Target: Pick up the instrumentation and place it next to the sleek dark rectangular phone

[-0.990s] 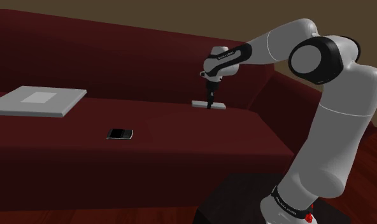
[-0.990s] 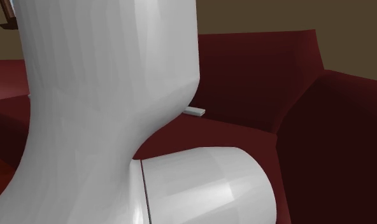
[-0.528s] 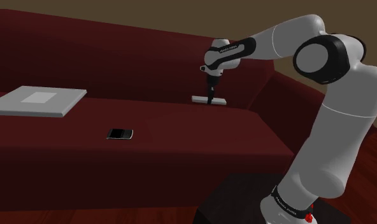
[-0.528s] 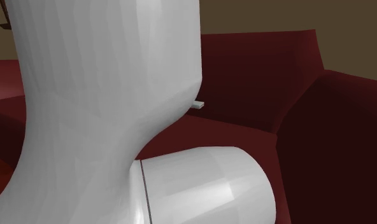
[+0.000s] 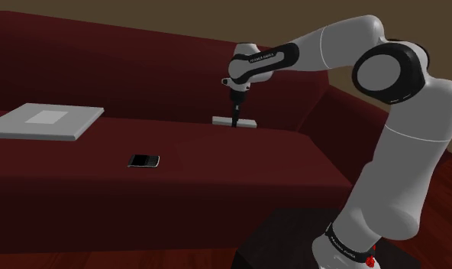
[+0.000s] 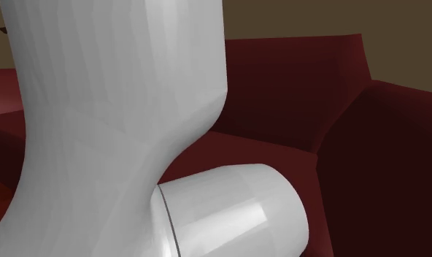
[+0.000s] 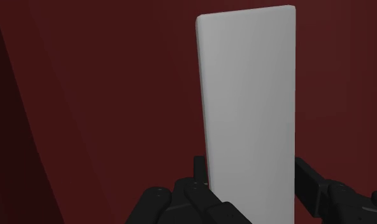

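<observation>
The instrumentation is a flat, plain white rectangular slab [image 5: 247, 122], held level and low over the dark red sofa seat near the backrest. My gripper [image 5: 234, 122] points straight down and is shut on the slab's middle. In the wrist view the white slab [image 7: 248, 108] sits between my two black fingers [image 7: 308, 184], which clasp its long edges. The dark rectangular phone [image 5: 143, 160] lies flat on the seat, well toward the shoulder view's left and nearer the front edge than the gripper.
A flat grey board [image 5: 45, 121] with a lighter centre rests on the sofa seat at the far left. The sofa backrest [image 5: 125, 69] rises behind, an armrest [image 5: 324, 107] stands at the right. The white arm [image 6: 120, 109] blocks much of the second exterior view.
The gripper has carried the white slab toward the shoulder view's left, closer to the phone. In the second exterior view the slab has slipped behind the arm.
</observation>
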Controlling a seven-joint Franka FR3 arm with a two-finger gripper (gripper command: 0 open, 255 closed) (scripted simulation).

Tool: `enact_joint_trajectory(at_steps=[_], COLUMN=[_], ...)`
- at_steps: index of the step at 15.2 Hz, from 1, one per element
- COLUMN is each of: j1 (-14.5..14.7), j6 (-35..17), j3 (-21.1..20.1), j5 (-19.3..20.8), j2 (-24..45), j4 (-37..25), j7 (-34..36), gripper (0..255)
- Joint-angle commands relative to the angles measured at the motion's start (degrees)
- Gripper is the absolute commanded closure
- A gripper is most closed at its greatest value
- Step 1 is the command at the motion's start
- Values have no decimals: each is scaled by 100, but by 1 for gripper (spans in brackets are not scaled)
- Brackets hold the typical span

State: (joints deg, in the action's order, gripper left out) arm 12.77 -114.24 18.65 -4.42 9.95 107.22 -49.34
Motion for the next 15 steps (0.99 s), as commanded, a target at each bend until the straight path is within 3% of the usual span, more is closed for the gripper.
enact_joint_trajectory(at_steps=[1,8,15], j1=[135,598,1019], j6=[16,201,520], j3=[-98,-442,-735], j5=[-8,-74,-144], j2=[46,442,1087], j4=[-71,-672,-1658], j7=[243,1053,1800], gripper=[255,255,255])
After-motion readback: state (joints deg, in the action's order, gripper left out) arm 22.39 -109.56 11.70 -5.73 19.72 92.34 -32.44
